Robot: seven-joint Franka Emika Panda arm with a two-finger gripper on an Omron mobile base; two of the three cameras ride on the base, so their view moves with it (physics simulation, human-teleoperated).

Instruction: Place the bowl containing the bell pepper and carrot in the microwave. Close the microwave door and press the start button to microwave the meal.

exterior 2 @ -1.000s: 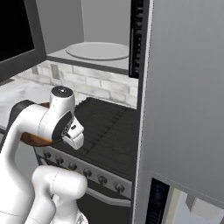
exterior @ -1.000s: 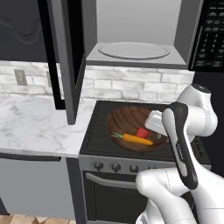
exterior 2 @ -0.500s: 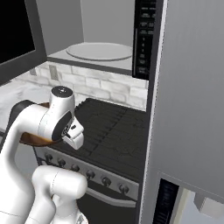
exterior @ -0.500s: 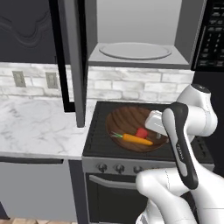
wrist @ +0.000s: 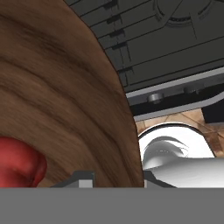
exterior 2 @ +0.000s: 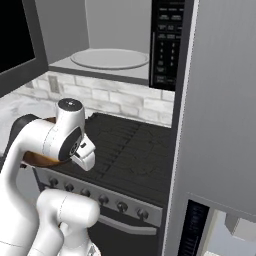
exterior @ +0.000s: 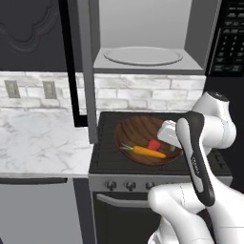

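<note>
step: carrying bowl (exterior: pixel 145 143) to microwave (exterior: pixel 143 57) | gripper (exterior: pixel 167 135) pinches its right rim | bowl with carrot (exterior: pixel 148 152) and bell pepper (exterior: pixel 153 144) just above stove (exterior 2: pixel 135 155), below the open cavity | next: lift, slide onto turntable (exterior: pixel 143 55)

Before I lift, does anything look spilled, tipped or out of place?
Nothing stands out. The bowl sits level over the stove, with the carrot and pepper inside. The jaws straddle its right rim. The microwave above is open, its turntable bare.
</note>
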